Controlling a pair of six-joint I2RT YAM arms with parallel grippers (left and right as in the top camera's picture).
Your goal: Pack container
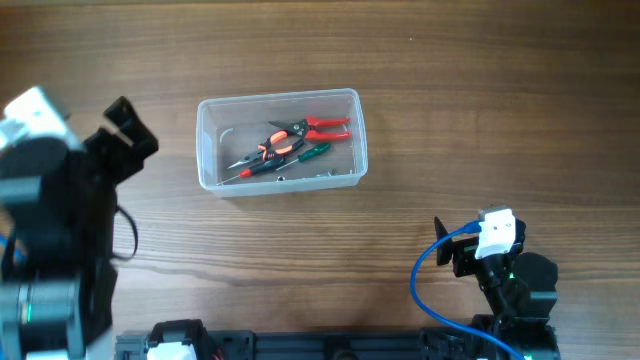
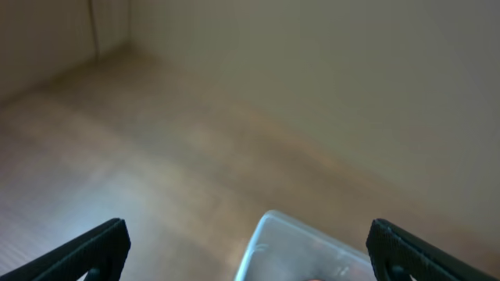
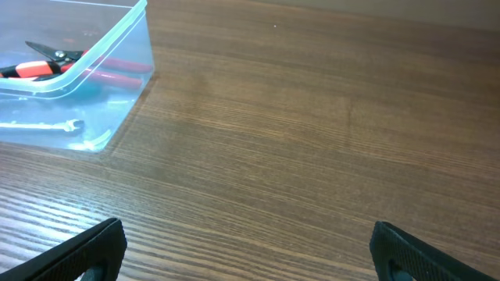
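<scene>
The clear plastic container (image 1: 212,118) sits on the wooden table, slightly left of centre. Inside lie red-handled pliers (image 1: 318,126), an orange-and-black tool (image 1: 272,150), a green-handled screwdriver (image 1: 305,153) and a small metal wrench (image 3: 47,126). My left gripper (image 1: 130,128) is open and empty, just left of the container; its wrist view shows a blurred corner of the container (image 2: 273,234) between the fingers (image 2: 250,254). My right gripper (image 1: 462,250) is open and empty at the front right. Its wrist view shows the container (image 3: 117,39) at far left, fingers (image 3: 250,250) over bare wood.
A blue cable (image 1: 430,270) loops beside the right arm. The left arm's body (image 1: 50,230) fills the left edge. A dark rail (image 1: 300,345) runs along the table's front edge.
</scene>
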